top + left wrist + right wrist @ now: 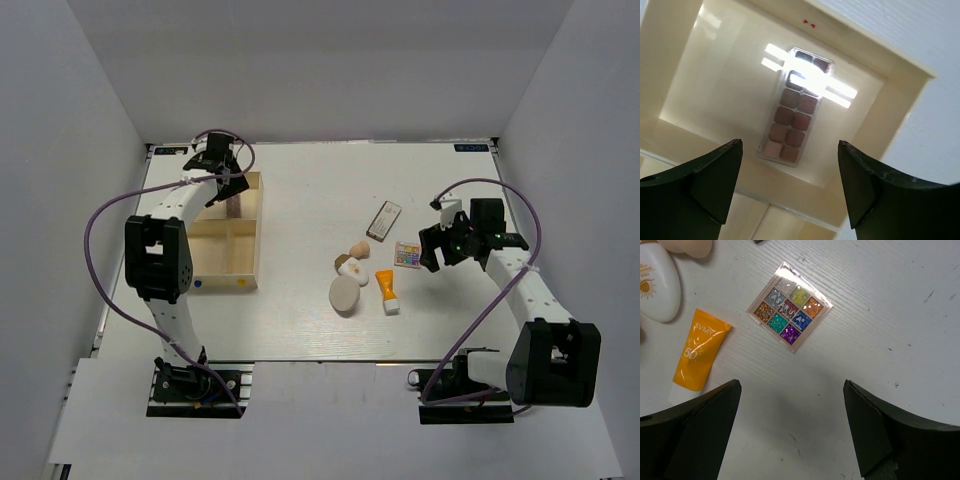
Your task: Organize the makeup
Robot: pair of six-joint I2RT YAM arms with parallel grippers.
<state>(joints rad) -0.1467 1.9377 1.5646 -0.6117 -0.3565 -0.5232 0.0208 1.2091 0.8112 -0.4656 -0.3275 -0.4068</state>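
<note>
A slim case [794,119] of brown and pink shades lies flat in the far compartment of the plastic tray [900,105]. My left gripper [790,145] hangs open just above it and holds nothing. From above, that gripper [226,176] is over the tray's back end [258,230]. On the table the square multicolour palette [790,306] lies just ahead of my open right gripper [792,385]. The orange tube [697,352] is to its left. From above, the palette [407,254] sits beside the right gripper [436,246]. A second slim case [383,220] lies farther back.
The round cream compact [345,295], the beige sponge [359,250] and a white oval bottle [657,282] are grouped mid-table near the orange tube [386,291]. The tray's near compartments [225,262] hold nothing visible. White walls enclose the table on three sides.
</note>
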